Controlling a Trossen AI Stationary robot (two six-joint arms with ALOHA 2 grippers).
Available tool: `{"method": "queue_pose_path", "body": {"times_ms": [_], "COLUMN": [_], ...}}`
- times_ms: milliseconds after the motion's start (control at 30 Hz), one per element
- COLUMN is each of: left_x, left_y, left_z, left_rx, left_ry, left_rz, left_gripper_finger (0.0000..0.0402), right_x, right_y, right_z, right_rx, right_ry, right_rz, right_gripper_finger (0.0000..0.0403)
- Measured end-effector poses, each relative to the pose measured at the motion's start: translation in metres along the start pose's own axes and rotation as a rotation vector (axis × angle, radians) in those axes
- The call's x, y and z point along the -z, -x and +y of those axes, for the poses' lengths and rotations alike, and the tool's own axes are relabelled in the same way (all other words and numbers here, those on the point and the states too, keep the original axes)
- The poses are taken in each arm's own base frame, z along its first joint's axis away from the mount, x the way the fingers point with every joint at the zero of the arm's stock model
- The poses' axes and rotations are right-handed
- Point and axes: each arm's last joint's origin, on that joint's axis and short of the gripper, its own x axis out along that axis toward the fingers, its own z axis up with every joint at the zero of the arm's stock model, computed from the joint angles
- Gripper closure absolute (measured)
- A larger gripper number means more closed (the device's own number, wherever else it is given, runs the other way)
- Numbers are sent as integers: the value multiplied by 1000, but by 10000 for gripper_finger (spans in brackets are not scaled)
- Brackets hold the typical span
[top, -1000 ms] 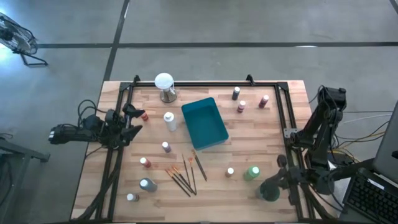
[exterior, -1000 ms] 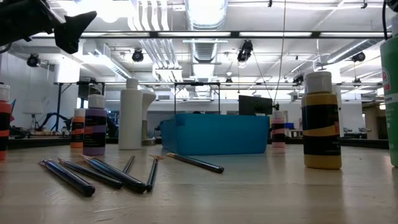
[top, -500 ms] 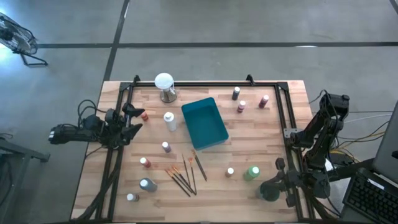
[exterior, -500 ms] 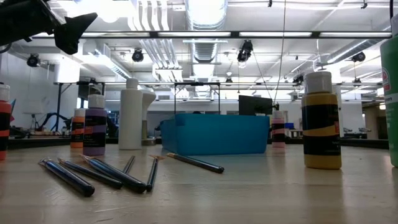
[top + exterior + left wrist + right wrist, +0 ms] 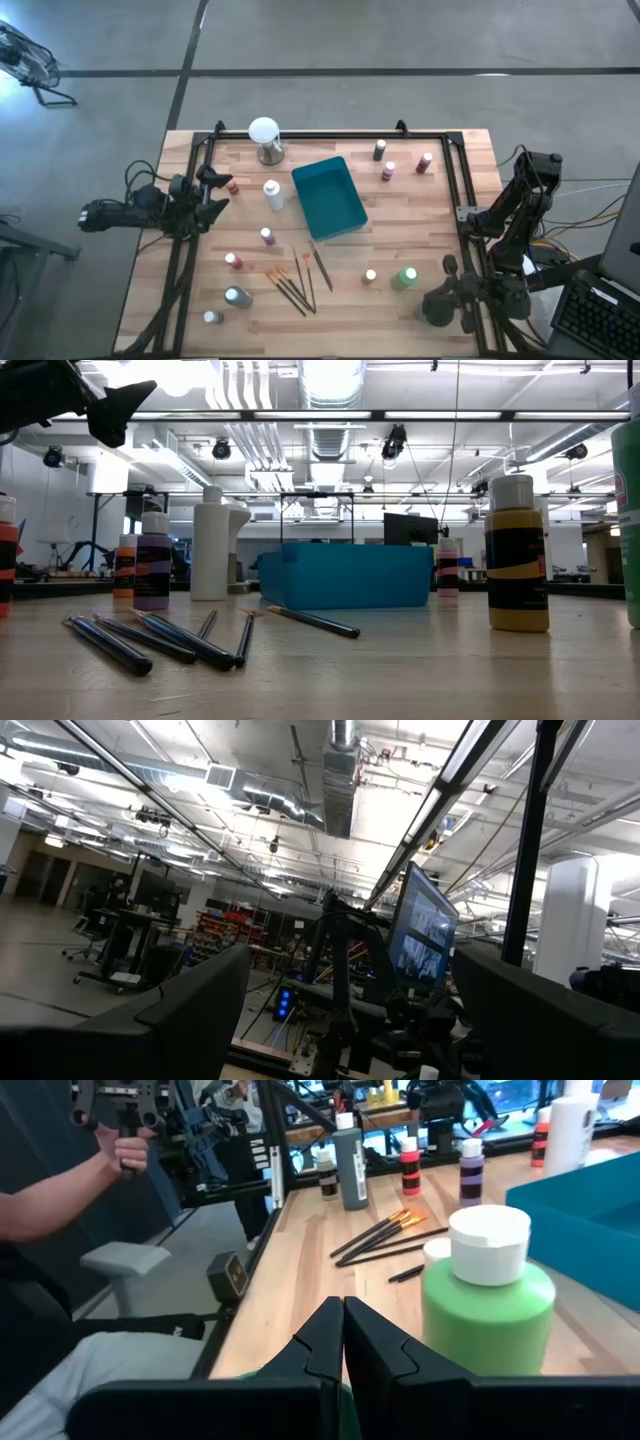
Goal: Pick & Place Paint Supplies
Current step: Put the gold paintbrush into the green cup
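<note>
The right gripper (image 5: pixel 343 1342) has its fingers pressed together, holding nothing. A big green bottle (image 5: pixel 487 1305) stands just ahead of the tips, a little to one side. To grab it well, the fingers should open wide first, then go around its middle. The left gripper (image 5: pixel 215 192) waits open, far off.

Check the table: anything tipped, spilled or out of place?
Nothing stands out. The paint bottles stand upright, the brushes lie loose in a cluster beside the teal tray, and no paint is spilled on the table.
</note>
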Motion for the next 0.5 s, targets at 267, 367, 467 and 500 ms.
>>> {"method": "queue_pose_path", "body": {"times_ms": [267, 367, 467, 500], "left_x": [0, 0, 0, 0], "left_y": [0, 0, 0, 0], "left_z": [0, 0, 0, 0], "left_rx": [-1, -1, -2, -1], "left_ry": [-1, -1, -1, -1], "left_rz": [2, 2, 3, 2], "left_gripper_finger": [46, 46, 46, 46], "right_x": [-3, -4, -4, -4], "right_y": [1, 1, 1, 1], "right_z": [1, 1, 1, 1], "right_rx": [-29, -31, -31, -31], "right_ry": [-76, -81, -84, -89], "right_rz": [17, 17, 16, 17], "right_gripper_finger": [394, 394, 394, 393]}}
